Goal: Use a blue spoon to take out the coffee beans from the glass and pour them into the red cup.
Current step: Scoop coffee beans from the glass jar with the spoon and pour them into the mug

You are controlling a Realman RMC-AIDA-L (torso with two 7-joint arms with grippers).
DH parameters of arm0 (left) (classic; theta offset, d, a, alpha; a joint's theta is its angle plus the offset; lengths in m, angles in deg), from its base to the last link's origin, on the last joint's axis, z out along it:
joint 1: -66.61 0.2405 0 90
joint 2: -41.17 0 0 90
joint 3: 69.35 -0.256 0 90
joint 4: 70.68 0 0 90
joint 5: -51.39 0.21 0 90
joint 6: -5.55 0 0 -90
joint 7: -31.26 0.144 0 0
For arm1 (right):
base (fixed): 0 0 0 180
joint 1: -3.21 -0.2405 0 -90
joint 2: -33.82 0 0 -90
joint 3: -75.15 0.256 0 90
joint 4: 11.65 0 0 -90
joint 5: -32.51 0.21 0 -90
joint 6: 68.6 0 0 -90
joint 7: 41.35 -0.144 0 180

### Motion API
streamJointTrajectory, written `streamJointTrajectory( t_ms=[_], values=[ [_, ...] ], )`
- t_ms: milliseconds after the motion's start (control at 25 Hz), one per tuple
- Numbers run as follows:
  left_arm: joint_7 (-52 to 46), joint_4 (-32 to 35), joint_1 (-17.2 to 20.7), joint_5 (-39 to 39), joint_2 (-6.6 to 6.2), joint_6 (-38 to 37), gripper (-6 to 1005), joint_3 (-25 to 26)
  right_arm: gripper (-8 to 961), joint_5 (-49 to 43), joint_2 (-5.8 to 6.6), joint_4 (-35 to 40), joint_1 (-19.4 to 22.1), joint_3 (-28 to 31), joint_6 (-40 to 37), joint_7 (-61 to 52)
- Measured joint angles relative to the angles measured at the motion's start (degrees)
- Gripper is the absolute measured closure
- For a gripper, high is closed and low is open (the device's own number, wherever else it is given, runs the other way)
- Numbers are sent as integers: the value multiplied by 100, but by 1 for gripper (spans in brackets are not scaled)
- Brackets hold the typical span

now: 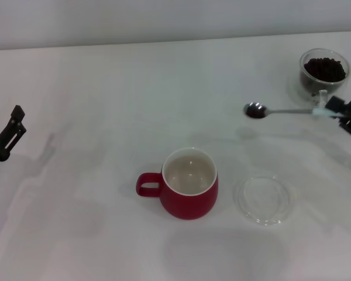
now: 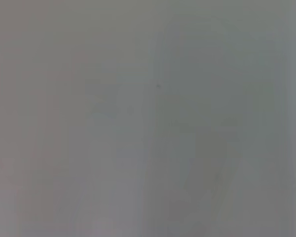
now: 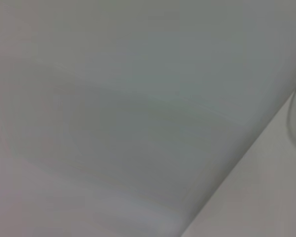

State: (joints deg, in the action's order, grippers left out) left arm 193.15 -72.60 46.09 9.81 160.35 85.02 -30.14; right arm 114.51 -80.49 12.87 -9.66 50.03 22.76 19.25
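The red cup (image 1: 188, 190) stands at the middle of the table with its handle toward the left, and its cream inside looks bare. At the far right, the glass (image 1: 323, 72) holds a heap of coffee beans (image 1: 325, 69). My right gripper (image 1: 338, 111) is at the right edge, just in front of the glass, shut on the pale handle of the blue spoon (image 1: 284, 110). The spoon is held level above the table and points left. Its metal bowl (image 1: 255, 110) looks dark, as if beans lie in it. My left gripper (image 1: 10, 133) stays open at the far left edge.
A flat clear glass dish (image 1: 264, 199) lies on the white table (image 1: 105, 105) just right of the red cup. Both wrist views show mostly blurred pale surface.
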Motion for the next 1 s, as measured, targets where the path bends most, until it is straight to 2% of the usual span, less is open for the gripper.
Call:
streamJointTrajectory(
  t_ms=[400, 1000],
  values=[
    [0, -19, 6, 3, 0, -64, 122, 1, 803, 5, -30, -79, -62, -634, 239, 105],
    [0, -46, -49, 0, -9, -64, 123, 4, 803, 45, -80, -660, -313, -904, 302, 218]
  ],
)
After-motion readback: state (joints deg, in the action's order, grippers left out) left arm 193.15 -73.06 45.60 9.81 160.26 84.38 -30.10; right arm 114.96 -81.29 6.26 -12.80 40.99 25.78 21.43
